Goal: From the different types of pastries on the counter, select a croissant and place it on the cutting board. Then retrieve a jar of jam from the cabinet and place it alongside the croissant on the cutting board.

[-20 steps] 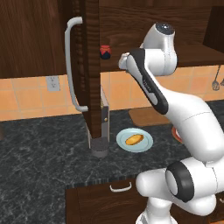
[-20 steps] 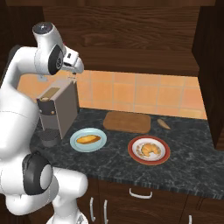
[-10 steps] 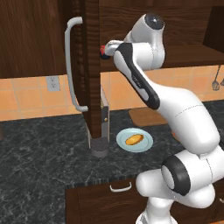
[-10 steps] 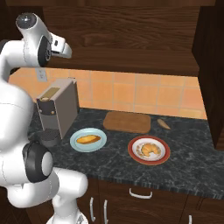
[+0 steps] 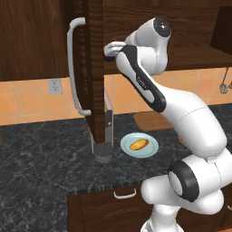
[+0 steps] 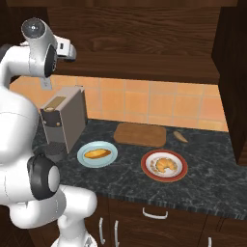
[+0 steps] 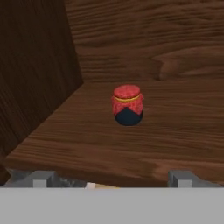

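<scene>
On the wooden shelf of the open cabinet (image 7: 175, 131) stands the jar of jam (image 7: 127, 105), red and dark blue, straight ahead of my gripper (image 7: 113, 179). The gripper is open, its fingertips (image 7: 41, 178) wide apart and short of the jar. It is raised at the shelf's edge (image 5: 108, 50) (image 6: 72, 49). The cutting board (image 6: 140, 134) lies bare on the counter (image 6: 212, 178). A curved golden croissant (image 6: 164, 165) rests on the red-rimmed plate (image 6: 147, 170). An oval pastry (image 6: 98, 154) sits on the light blue plate (image 6: 83, 159).
The cabinet door (image 5: 95, 68) hangs open with its grey bar handle (image 5: 72, 68) left of my arm. A boxy grey appliance (image 6: 62, 120) stands under the gripper. A small tan piece (image 6: 181, 136) lies right of the board. A drawer handle (image 5: 124, 195) shows below.
My arm has swung up and left, bringing the hand to the cabinet shelf in front of the jar. The things on the counter have not moved.
</scene>
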Controlling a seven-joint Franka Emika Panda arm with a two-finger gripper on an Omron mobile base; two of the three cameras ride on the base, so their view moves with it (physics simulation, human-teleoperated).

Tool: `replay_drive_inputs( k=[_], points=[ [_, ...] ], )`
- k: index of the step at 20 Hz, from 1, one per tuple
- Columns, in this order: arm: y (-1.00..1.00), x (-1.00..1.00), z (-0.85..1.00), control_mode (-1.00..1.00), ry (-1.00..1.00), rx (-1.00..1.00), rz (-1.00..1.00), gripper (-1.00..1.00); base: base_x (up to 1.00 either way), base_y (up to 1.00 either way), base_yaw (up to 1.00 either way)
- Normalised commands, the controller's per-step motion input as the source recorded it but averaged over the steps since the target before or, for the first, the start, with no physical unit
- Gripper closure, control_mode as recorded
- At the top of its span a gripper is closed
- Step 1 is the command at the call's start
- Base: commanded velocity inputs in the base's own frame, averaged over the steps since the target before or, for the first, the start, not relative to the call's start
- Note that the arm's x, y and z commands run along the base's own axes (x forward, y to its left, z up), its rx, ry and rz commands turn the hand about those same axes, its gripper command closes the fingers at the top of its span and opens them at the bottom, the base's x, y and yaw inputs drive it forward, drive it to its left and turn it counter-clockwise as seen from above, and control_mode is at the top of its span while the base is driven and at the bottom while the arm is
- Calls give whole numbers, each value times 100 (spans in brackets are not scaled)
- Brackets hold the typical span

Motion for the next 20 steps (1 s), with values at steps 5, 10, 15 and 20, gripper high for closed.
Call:
replay_drive_inputs(
  k=[5,10,15,20],
  points=[
    [0,20,0,-100,0,0,6,-100,0,0,0],
    [0,34,0,-100,-1,-1,0,-100,0,0,0],
    [0,43,-2,-100,0,0,0,-100,0,0,0],
    [0,67,-11,-100,-2,0,0,-100,0,0,0]
  ],
)
